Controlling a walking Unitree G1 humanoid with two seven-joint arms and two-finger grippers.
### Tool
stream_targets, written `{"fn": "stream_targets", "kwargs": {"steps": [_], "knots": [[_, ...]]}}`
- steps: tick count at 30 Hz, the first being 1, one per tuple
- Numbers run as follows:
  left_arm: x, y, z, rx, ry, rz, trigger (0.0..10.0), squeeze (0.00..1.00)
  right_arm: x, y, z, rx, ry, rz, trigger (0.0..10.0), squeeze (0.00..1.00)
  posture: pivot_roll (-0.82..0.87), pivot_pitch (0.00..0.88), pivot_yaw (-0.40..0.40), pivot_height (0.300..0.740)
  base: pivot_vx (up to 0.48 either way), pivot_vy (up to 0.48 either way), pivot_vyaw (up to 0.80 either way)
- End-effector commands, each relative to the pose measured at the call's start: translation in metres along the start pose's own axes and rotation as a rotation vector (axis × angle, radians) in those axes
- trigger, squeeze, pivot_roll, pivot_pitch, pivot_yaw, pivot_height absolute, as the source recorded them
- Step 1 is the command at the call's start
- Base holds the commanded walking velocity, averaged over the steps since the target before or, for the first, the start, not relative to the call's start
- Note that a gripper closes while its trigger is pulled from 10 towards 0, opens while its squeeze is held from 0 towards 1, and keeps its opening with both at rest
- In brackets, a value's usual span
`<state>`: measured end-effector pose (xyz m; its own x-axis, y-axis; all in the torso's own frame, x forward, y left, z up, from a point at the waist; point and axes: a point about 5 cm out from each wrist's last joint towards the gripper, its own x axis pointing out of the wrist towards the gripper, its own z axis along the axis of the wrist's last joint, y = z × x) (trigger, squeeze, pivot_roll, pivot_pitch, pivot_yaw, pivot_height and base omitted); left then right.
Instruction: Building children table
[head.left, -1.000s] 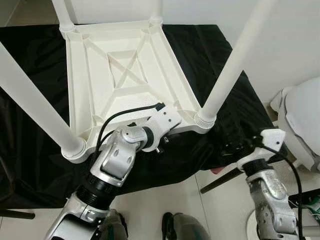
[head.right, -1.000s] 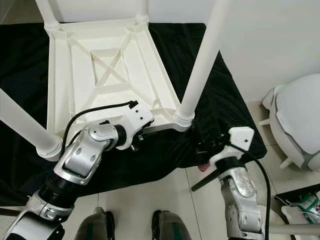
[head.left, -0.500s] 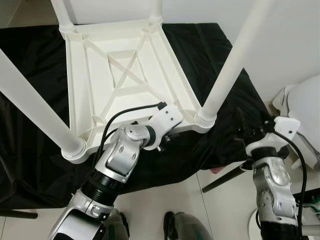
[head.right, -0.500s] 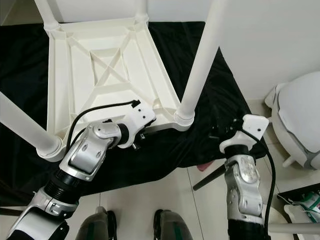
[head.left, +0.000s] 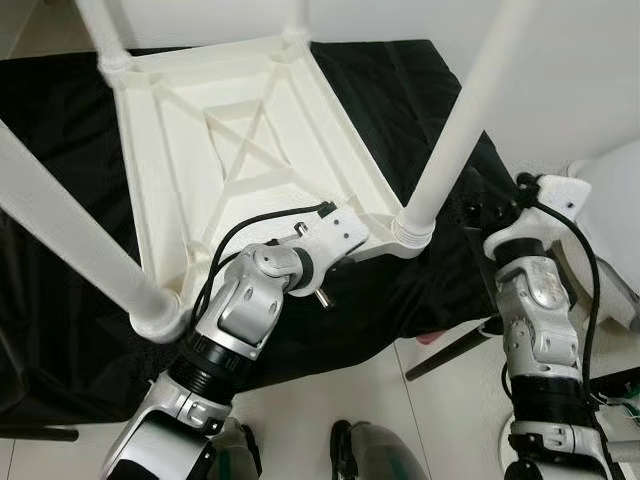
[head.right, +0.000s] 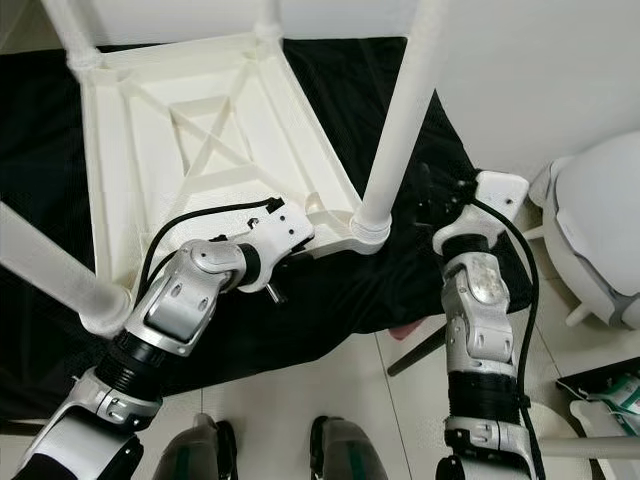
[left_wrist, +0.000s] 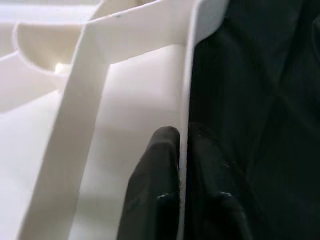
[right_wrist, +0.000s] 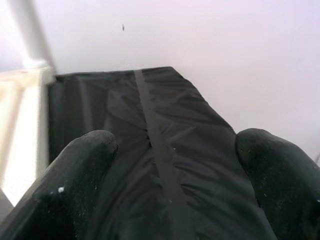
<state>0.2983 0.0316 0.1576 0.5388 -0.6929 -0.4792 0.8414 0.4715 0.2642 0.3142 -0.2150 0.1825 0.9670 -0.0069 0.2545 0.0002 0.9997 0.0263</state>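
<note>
At the bottom centre of the left eye view the robot's dark feet stood on pale floor tiles. Just above them, lower left of centre, the left gripper reached to the near edge of the upturned table; in the left wrist view its two black fingers were pinched narrowly on the thin white rim, one on each side of it. At the right of the frame the right gripper hovered above the black cloth, near the right front leg; in the right wrist view its fingers stood wide apart with nothing between them.

The white plastic table lay upside down on the cloth, occupying the centre and upper left of the frame. Its ribbed underside with an X-shaped brace faced up, and its long axis ran from the near edge away toward the top of the frame. Four round white legs pointed upward from the corners: the left front leg slanted out to the left edge, and the two far legs rose at the top of the frame. A rounded white object sat at the right edge, and a pale wall lay beyond in the upper right.
</note>
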Motion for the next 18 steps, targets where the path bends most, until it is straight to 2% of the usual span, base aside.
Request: {"fn": "stream_targets", "kwargs": {"steps": [1,9,15,16,18], "knots": [[-0.006,0.019,-0.006,-0.009,0.022,0.273,0.0,0.0,0.008,0.005,-0.003,-0.036,0.044,0.07,10.0,0.0,-0.12,0.116,0.005,0.74,0.0,0.0,0.0],[-0.015,0.019,-0.011,0.016,0.023,0.266,0.0,0.0,0.009,0.017,-0.012,-0.105,0.098,0.261,10.0,0.0,-0.11,0.113,-0.004,0.74,0.0,0.0,0.0],[-0.023,0.019,-0.019,0.032,0.039,0.26,0.0,0.0,0.009,0.019,-0.015,-0.114,0.113,0.314,10.0,0.0,-0.1,0.114,-0.01,0.74,0.0,0.0,0.0],[-0.025,0.022,-0.025,0.028,0.06,0.271,0.9,0.0,0.01,0.021,-0.014,-0.112,0.112,0.323,10.0,0.0,-0.11,0.116,-0.014,0.74,0.0,0.0,0.0],[-0.025,0.022,-0.025,0.028,0.06,0.271,0.9,0.0,0.01,0.021,-0.014,-0.112,0.112,0.323,10.0,0.0,-0.11,0.116,-0.014,0.74,0.0,0.0,0.0]]}}
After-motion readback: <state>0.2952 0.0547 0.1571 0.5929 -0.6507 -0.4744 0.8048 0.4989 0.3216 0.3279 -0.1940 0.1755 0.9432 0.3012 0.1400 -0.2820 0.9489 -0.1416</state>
